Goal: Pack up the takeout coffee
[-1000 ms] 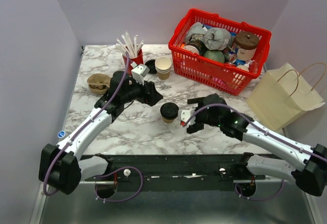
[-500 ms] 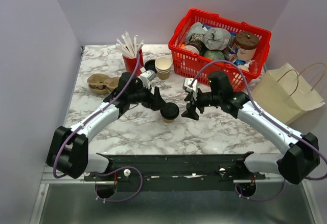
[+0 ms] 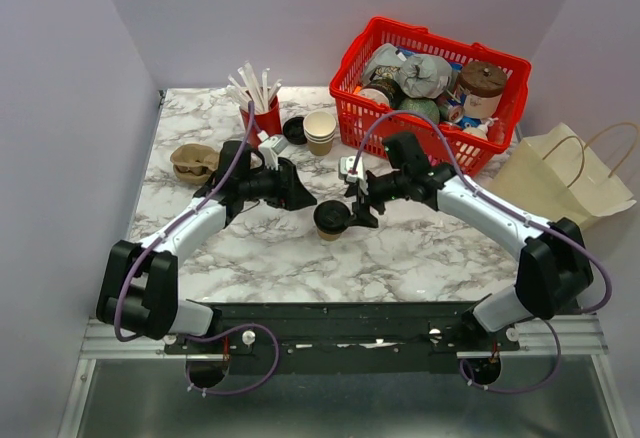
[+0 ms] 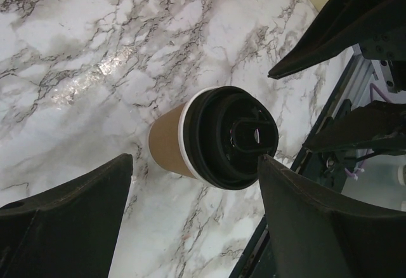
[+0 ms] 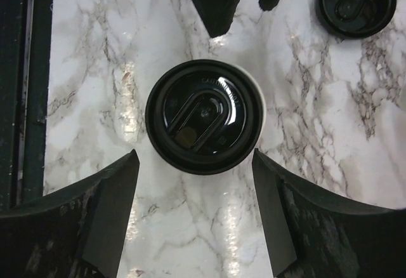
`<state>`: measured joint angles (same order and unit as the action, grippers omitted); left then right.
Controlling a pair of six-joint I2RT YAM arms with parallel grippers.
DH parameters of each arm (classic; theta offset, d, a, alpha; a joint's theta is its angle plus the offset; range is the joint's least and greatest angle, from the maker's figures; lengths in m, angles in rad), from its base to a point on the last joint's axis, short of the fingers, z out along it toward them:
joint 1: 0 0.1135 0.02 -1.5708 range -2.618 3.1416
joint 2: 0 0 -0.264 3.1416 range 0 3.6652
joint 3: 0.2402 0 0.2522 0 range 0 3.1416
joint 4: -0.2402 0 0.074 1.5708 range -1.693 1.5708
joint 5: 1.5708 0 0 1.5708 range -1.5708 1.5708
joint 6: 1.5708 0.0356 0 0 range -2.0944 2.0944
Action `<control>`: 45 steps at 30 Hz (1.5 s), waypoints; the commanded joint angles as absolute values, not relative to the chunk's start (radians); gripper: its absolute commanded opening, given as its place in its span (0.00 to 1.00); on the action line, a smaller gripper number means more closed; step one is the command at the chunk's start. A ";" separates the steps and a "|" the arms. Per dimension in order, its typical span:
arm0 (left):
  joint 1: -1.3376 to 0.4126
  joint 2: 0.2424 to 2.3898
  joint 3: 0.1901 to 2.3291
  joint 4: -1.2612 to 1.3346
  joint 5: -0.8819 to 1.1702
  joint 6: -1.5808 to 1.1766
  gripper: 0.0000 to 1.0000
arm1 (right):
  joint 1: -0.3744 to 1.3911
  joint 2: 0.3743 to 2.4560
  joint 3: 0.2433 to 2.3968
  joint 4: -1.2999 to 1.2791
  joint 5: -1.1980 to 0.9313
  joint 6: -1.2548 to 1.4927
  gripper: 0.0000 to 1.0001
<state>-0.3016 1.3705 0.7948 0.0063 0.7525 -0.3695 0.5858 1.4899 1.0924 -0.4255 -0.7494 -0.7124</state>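
Observation:
The takeout coffee (image 3: 331, 219) is a small brown kraft cup with a pale rim and a black lid, standing upright on the marble table. My left gripper (image 3: 299, 200) is open just left of it, not touching. My right gripper (image 3: 360, 215) is open just right of it. In the left wrist view the cup (image 4: 166, 141) stands ahead of the open gripper (image 4: 195, 164), its lid near the right finger. In the right wrist view the lidded cup (image 5: 205, 116) sits just beyond the open gripper (image 5: 195, 157), with the left gripper's fingertips (image 5: 217, 2) opposite.
A red basket (image 3: 384, 129) full of items stands at the back right, with a paper bag (image 3: 560, 198) at the right edge. A red cup of straws (image 3: 262, 110), a loose black lid (image 3: 294, 129), stacked cream cups (image 3: 320, 133) and a brown cup carrier (image 3: 193, 163) stand behind.
My right gripper has turned and edged closer to the cup's right side. My left gripper came up to the cup, then drew back slightly. The cup has not moved.

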 commanded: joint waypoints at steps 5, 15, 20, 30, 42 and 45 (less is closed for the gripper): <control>-0.252 1.414 0.724 0.179 0.864 -0.564 0.86 | 0.617 1.548 1.147 -0.433 -0.776 -0.885 0.83; -0.232 1.439 0.718 0.216 0.870 -0.589 0.86 | 0.655 1.589 1.158 -0.433 -0.738 -0.916 0.84; -0.229 1.448 0.721 0.224 0.873 -0.598 0.86 | 0.655 1.620 1.186 -0.433 -0.718 -0.907 0.84; -0.224 1.463 0.716 0.230 0.877 -0.601 0.85 | 0.655 1.657 1.227 -0.433 -0.712 -0.891 0.82; -0.224 1.465 0.704 0.242 0.874 -0.609 0.85 | 0.669 1.672 1.224 -0.434 -0.715 -0.888 0.79; -0.222 1.465 0.703 0.242 0.874 -0.609 0.85 | 0.673 1.667 1.223 -0.436 -0.726 -0.888 0.78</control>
<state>-0.2298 1.4609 0.7193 0.2123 0.8497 -0.5987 0.6601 1.6562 1.2072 -0.4290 -0.7113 -0.8898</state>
